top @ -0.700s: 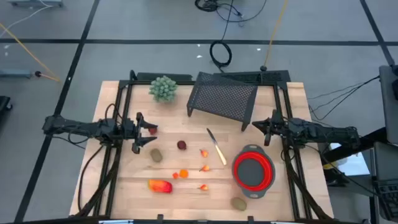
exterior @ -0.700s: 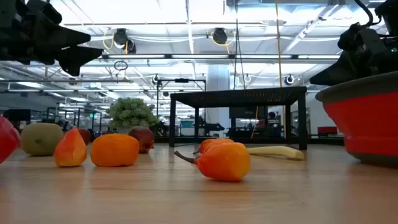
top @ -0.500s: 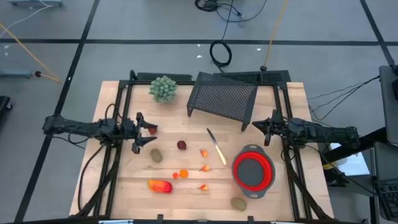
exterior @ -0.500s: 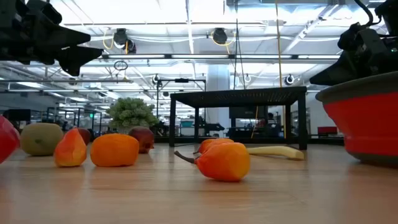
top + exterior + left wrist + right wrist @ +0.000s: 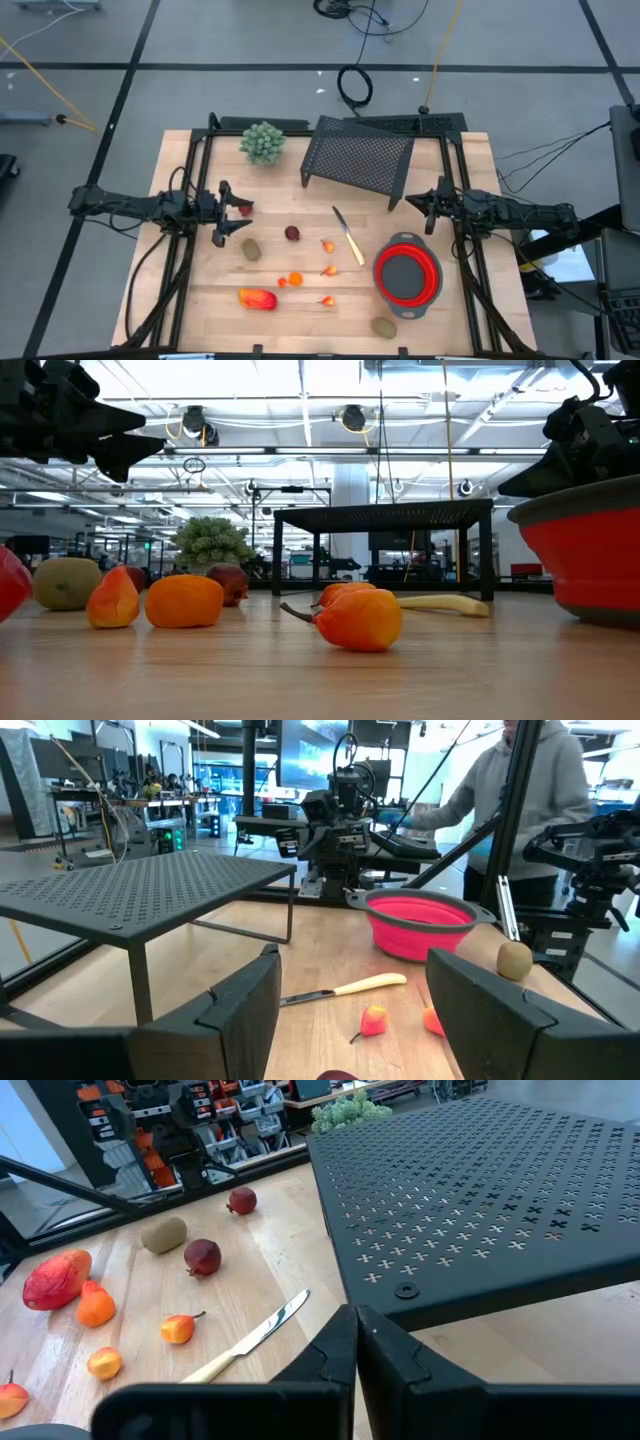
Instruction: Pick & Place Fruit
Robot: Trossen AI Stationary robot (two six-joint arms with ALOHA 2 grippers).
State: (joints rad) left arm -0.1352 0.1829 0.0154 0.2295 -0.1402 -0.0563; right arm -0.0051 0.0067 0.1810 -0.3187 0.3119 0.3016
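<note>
Leftmost, the left gripper (image 5: 228,214) hovers with its fingers parted and nothing between them; a small red fruit (image 5: 245,208) lies just beside it, and a brownish-green oval (image 5: 251,249) and the dark red ball (image 5: 291,233) lie near it toward the table's middle. Farther right, the right gripper (image 5: 427,208) is clenched and empty, close beside the red bowl (image 5: 407,274), well apart from those fruits.

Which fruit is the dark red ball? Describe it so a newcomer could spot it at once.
Start at the red bowl on the table's right half, then cross past the yellow-handled knife toward the middle. There sits the dark red ball: round and deep maroon, unlike the brownish-green oval and tiny orange bits nearby.
</note>
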